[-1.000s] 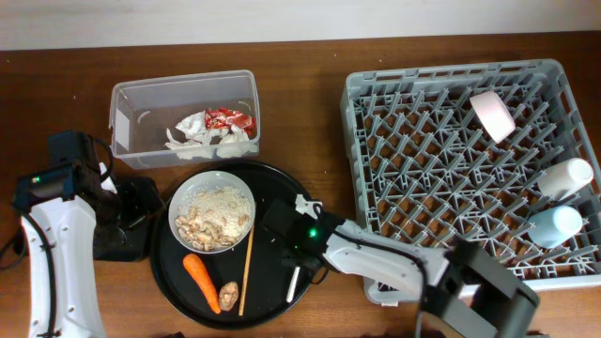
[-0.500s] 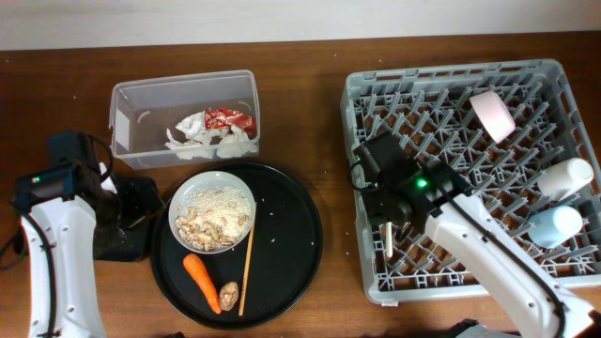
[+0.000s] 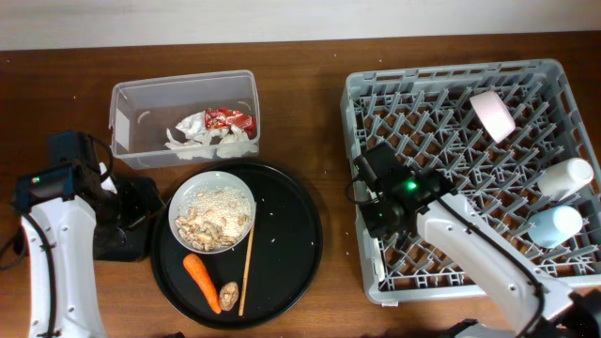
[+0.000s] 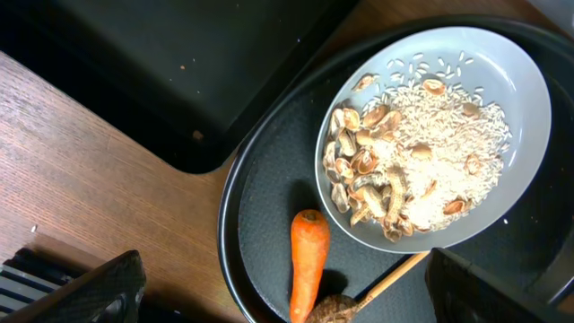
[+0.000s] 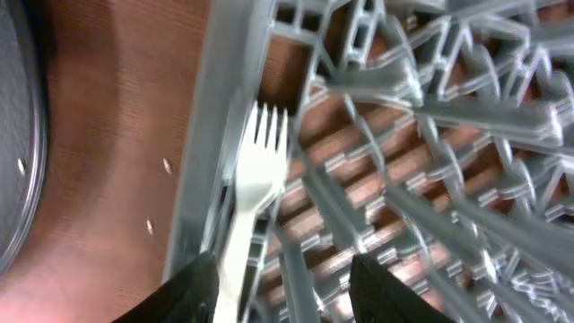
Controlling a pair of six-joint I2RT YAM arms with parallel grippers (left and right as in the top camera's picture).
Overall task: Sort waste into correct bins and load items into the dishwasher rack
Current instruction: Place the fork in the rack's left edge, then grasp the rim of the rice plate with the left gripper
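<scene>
The white plastic fork (image 5: 252, 191) lies tines up against the left wall of the grey dishwasher rack (image 3: 441, 89). My right gripper (image 5: 285, 289) is open above it; the fork's handle runs beside the left finger. In the overhead view that gripper (image 3: 379, 212) covers the fork. My left gripper (image 4: 287, 301) is open and empty by the left edge of the round tray, next to the wide pale bowl (image 4: 511, 85) of grainy food. The carrot (image 3: 201, 281), bowl (image 3: 185, 192) and wooden stick (image 3: 246, 270) lie on the round tray. The clear tub (image 3: 141, 97) holds napkins (image 3: 211, 143) and a red wrapper (image 3: 228, 118).
The shallow black rectangular tray (image 4: 179, 72) lies under my left arm (image 3: 56, 253), left of the round black tray (image 3: 286, 235). A brown lump (image 3: 228, 296) sits by the carrot. The small pinkish bowl (image 3: 492, 115) and one white and one light blue cup stand at the rack's right side.
My right gripper carried the fork from the round tray to the rack's front left part, then shifted slightly left. The fork is out of the jaws. The left arm has not moved.
</scene>
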